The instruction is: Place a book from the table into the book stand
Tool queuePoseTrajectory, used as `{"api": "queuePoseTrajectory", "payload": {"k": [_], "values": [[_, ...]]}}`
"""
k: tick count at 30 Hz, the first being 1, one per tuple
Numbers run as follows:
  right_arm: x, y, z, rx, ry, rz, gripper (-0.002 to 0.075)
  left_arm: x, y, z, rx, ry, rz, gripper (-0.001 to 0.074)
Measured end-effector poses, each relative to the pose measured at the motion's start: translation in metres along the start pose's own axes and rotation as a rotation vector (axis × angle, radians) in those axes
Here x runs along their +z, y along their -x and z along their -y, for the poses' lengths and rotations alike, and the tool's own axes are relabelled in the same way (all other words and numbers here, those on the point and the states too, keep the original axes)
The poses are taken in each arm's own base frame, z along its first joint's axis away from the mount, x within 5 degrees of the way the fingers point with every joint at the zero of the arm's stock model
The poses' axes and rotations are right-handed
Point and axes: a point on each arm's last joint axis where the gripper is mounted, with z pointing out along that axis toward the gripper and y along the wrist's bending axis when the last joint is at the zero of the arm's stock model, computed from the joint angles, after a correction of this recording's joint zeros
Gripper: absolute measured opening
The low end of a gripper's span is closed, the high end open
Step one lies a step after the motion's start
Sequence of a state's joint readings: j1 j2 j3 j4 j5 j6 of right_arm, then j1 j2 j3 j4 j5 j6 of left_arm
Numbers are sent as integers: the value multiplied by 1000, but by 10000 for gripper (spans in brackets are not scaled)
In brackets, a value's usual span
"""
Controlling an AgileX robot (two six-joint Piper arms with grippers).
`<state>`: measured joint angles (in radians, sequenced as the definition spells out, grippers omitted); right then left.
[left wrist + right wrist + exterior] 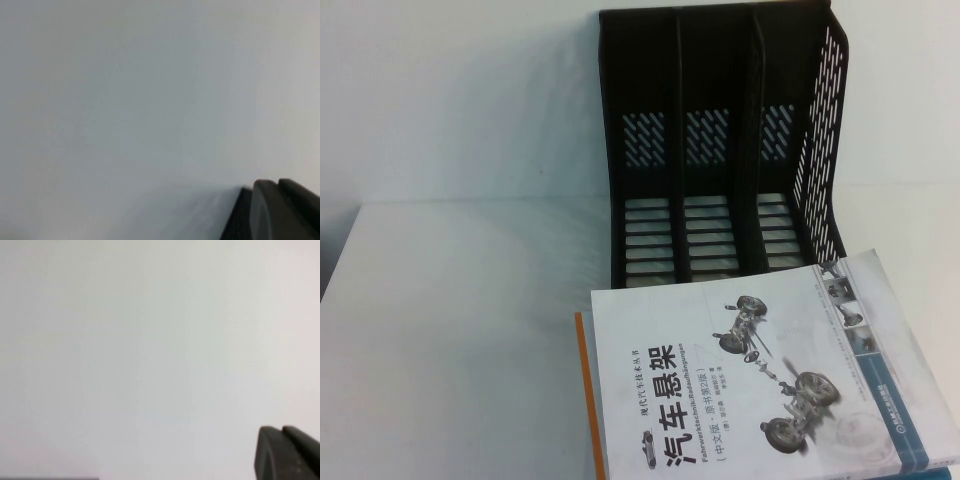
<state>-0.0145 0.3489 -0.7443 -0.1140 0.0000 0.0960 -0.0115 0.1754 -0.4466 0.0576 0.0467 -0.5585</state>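
Observation:
The white book (pixel 760 380) with a black Chinese title and a grey suspension picture lies flat at the front of the white table (pixel 450 330), just in front of the book stand. The black book stand (pixel 720 150) stands upright at the back with three empty slots. Neither gripper shows in the high view. In the left wrist view only a dark part of my left gripper (pixel 282 212) shows over a plain white surface. In the right wrist view only a dark part of my right gripper (pixel 285 455) shows over the same kind of white surface.
An orange-edged book (pixel 583 400) lies under the white book, with its spine sticking out on the left. A blue edge (pixel 932 472) shows under the white book's right corner. The table's left half is bare white.

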Motion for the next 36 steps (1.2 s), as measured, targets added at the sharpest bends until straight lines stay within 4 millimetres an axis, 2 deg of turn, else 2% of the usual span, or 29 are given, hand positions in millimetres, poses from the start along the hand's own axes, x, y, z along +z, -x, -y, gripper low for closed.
{"api": "queuePoseTrajectory", "payload": {"k": [3,6,9,14,18,29,36], "values": [[29,-14,2,-43,-18,-275,-3,16,-2,0,64,64,-176,-4],[43,-32,3,-63,-26,-482,-3,24,-7,0,152,62,-280,-4],[44,-47,2,-8,-25,-598,-3,26,-13,-2,227,53,-347,-4],[36,-81,-5,137,-2,-752,-3,26,-18,-3,193,66,-408,-4],[32,-115,-6,80,26,-927,-3,35,-30,-7,202,109,-505,-4],[57,-179,-21,-12,168,-1312,-3,79,-87,-19,140,198,-882,-4],[64,-201,-33,31,281,-1404,-3,91,-109,-13,91,91,-999,-4]]}}
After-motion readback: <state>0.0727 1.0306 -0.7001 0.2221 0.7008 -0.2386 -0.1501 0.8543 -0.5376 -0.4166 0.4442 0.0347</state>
